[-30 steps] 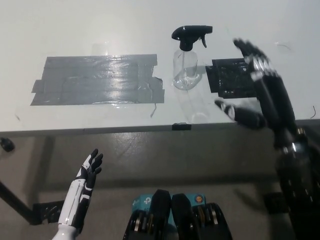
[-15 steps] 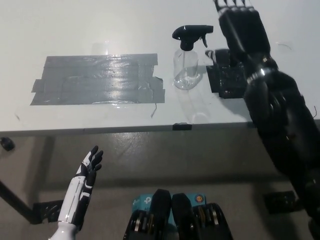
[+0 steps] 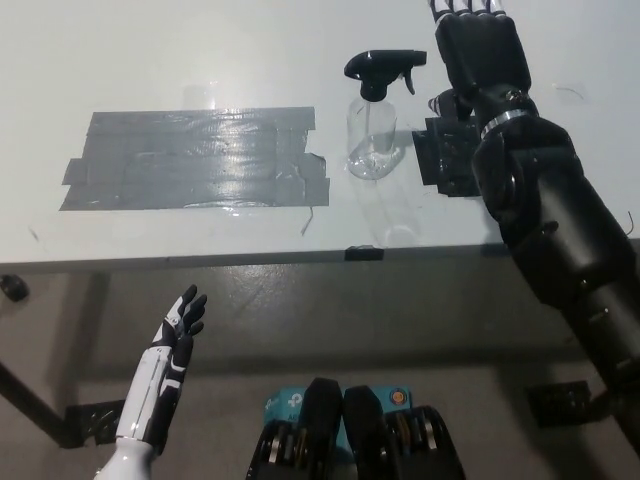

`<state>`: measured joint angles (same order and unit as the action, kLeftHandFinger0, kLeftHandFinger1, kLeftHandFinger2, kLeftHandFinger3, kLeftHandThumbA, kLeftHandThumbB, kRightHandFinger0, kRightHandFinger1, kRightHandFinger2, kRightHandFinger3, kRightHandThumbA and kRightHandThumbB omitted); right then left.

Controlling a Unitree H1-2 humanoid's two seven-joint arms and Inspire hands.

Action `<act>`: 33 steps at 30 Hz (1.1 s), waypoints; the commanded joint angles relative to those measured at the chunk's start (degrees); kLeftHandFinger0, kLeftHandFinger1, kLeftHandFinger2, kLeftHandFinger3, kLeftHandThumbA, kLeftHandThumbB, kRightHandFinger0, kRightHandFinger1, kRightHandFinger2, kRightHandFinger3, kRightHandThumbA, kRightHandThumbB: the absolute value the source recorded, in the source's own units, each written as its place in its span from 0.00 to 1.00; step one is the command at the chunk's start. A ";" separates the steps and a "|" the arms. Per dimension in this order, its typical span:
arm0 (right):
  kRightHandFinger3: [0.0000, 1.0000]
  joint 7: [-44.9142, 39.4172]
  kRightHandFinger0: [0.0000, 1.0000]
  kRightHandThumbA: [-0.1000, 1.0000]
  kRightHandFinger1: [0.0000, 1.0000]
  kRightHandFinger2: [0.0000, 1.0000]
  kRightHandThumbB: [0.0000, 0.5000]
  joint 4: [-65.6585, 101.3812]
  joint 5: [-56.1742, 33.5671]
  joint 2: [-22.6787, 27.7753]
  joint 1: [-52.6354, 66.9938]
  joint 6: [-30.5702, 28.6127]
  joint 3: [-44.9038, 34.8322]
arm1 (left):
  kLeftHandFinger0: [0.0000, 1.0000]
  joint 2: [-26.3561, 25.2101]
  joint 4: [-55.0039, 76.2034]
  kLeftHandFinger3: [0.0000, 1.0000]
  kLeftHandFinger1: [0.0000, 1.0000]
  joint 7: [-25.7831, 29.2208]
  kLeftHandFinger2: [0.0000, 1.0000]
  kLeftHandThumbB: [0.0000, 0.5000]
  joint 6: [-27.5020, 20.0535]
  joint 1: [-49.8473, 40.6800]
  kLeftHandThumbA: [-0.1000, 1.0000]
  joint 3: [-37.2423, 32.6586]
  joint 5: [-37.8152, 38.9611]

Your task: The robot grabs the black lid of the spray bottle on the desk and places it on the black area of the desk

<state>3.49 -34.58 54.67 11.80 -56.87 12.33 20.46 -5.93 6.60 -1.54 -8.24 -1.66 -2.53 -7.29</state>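
A clear spray bottle (image 3: 373,140) stands upright on the white desk (image 3: 200,50), topped by its black trigger lid (image 3: 380,70). My black right hand (image 3: 480,45) reaches over the desk just right of the lid, apart from it, fingers spread and running past the top edge. A black patch (image 3: 445,160) lies right of the bottle, partly hidden under my right arm. My white left hand (image 3: 170,345) rests open below the desk's front edge at the lower left.
A wide strip of grey tape (image 3: 190,160) covers the desk left of the bottle. The desk's front edge (image 3: 250,260) runs across the middle of the view, with dark floor below.
My right arm has swung forward over the black patch, from the desk's right side to beside the lid. The left hand has hardly moved.
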 commanded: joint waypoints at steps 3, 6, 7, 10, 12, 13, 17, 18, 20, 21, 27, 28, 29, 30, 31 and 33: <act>1.00 5.62 1.00 1.00 1.00 1.00 0.85 -3.55 -0.13 -0.77 -5.88 0.41 0.46 | 1.00 -0.51 1.61 1.00 1.00 -0.41 1.00 0.19 -0.89 1.10 1.00 -0.11 -0.24; 1.00 5.82 1.00 1.00 1.00 1.00 0.85 -3.94 -0.31 -1.08 -6.28 0.55 0.79 | 1.00 -0.58 1.47 1.00 1.00 -0.56 1.00 0.21 -0.67 1.41 1.00 -0.16 -0.12; 1.00 6.35 1.00 1.00 1.00 1.00 0.86 -4.45 -0.49 -1.37 -6.51 0.37 0.81 | 1.00 -0.69 1.35 1.00 1.00 -0.68 1.00 0.21 -0.80 1.50 1.00 -0.13 0.14; 1.00 7.04 1.00 1.00 1.00 1.00 0.86 -5.61 -0.78 -1.78 -7.05 0.00 0.99 | 1.00 -0.91 1.19 1.00 1.00 -0.97 1.00 0.19 -0.89 1.75 1.00 -0.27 0.24; 1.00 7.26 1.00 1.00 1.00 1.00 0.88 -6.42 -0.96 -2.03 -7.38 -0.06 1.07 | 1.00 -1.03 1.15 1.00 1.00 -1.06 1.00 0.16 -1.12 1.76 1.00 -0.35 0.13; 1.00 7.02 1.00 1.00 1.00 1.00 0.88 -6.58 -1.09 -2.27 -7.56 0.18 1.15 | 1.00 -1.12 0.87 1.00 1.00 -1.10 1.00 0.14 -1.72 1.83 1.00 -0.36 0.27; 1.00 7.96 1.00 1.00 1.00 1.00 0.91 -8.99 -1.23 -2.96 -8.54 0.17 1.49 | 1.00 -1.33 0.68 1.00 1.00 -1.06 1.00 0.12 -1.88 2.04 1.00 -0.52 -0.21; 1.00 8.03 1.00 1.00 1.00 1.00 0.91 -9.34 -1.39 -3.04 -8.60 0.15 1.51 | 1.00 -1.21 0.82 1.00 1.00 -1.07 1.00 0.12 -1.70 1.99 1.00 -0.55 -0.12; 1.00 7.82 1.00 1.00 1.00 1.00 0.91 -10.04 -1.59 -3.20 -8.80 0.43 1.60 | 1.00 -1.10 0.93 1.00 1.00 -1.10 1.00 0.11 -1.65 2.03 1.00 -0.66 -0.30; 1.00 8.01 1.00 1.00 1.00 1.00 0.90 -10.79 -1.60 -3.35 -8.92 0.44 1.73 | 1.00 -1.20 1.08 1.00 1.00 -1.20 1.00 0.12 -1.39 2.00 1.00 -0.73 -0.45; 1.00 7.82 1.00 1.00 1.00 1.00 0.87 -14.37 -2.67 -3.83 -9.32 1.16 1.92 | 1.00 -1.29 0.95 1.00 1.00 -1.23 1.00 0.10 -1.78 2.41 1.00 -0.77 -0.89; 1.00 8.22 1.00 1.00 1.00 1.00 0.87 -14.87 -2.93 -3.78 -9.30 0.81 1.93 | 1.00 -1.22 0.93 1.00 1.00 -1.19 1.00 0.11 -1.87 2.42 1.00 -0.75 -0.84; 1.00 8.45 1.00 1.00 1.00 1.00 0.87 -15.36 -3.23 -3.73 -9.33 0.55 1.89 | 1.00 -1.18 0.96 1.00 1.00 -1.23 1.00 0.11 -1.76 2.49 1.00 -0.74 -0.71; 1.00 8.55 1.00 1.00 1.00 1.00 0.86 -15.82 -3.39 -3.71 -9.41 0.40 1.92 | 1.00 -1.22 0.95 1.00 1.00 -1.30 1.00 0.12 -1.74 2.54 1.00 -0.74 -0.64; 1.00 8.74 1.00 1.00 1.00 1.00 0.86 -16.34 -3.71 -3.71 -9.45 0.15 1.87 | 1.00 -1.30 0.94 1.00 1.00 -1.34 1.00 0.12 -1.79 2.53 1.00 -0.78 -0.74; 1.00 8.98 1.00 1.00 1.00 1.00 0.86 -16.75 -3.84 -3.69 -9.56 0.10 2.04 | 1.00 -1.28 0.95 1.00 1.00 -1.33 1.00 0.11 -1.84 2.53 1.00 -0.76 -0.67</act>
<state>9.56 -51.13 52.25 7.99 -61.79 12.90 22.47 -6.53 6.51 -2.38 -8.23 -0.26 -2.99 -7.58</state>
